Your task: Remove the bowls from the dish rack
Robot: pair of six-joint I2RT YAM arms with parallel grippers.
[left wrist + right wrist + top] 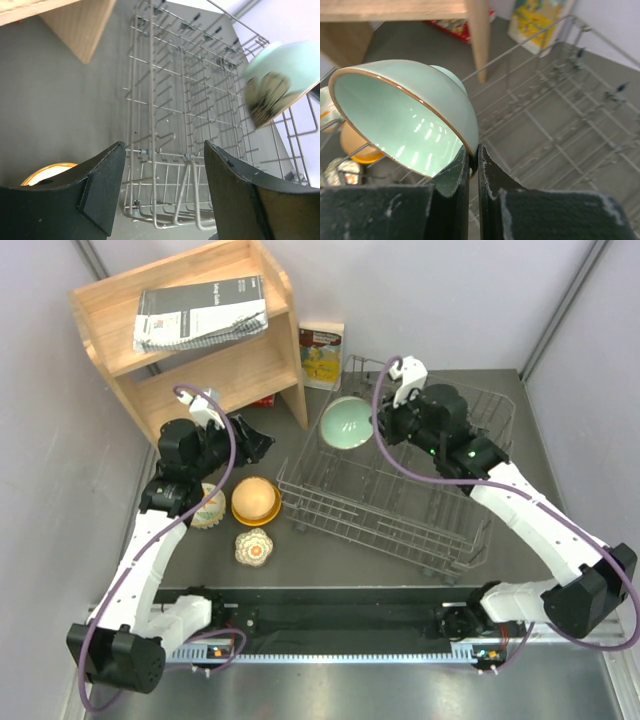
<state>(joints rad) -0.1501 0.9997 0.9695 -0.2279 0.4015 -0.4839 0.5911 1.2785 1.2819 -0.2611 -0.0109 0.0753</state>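
The right fingers (pixel 452 185) pinch the rim of the teal bowl (pixel 405 110), which is held tilted over the rack's (pixel 400 515) far-left corner; the left fingers (pixel 100 185) gape wide, empty, over the bench (pixel 330 560) beside the rack; left of it sit three bowls: a pale bowl, an orange bowl (pixel 255 500) and a scalloped bowl (pixel 254 548).

The left arm (pixel 150 560) partly hides a pale bowl (pixel 213 508), and the teal bowl (pixel 280 75) is blurred.
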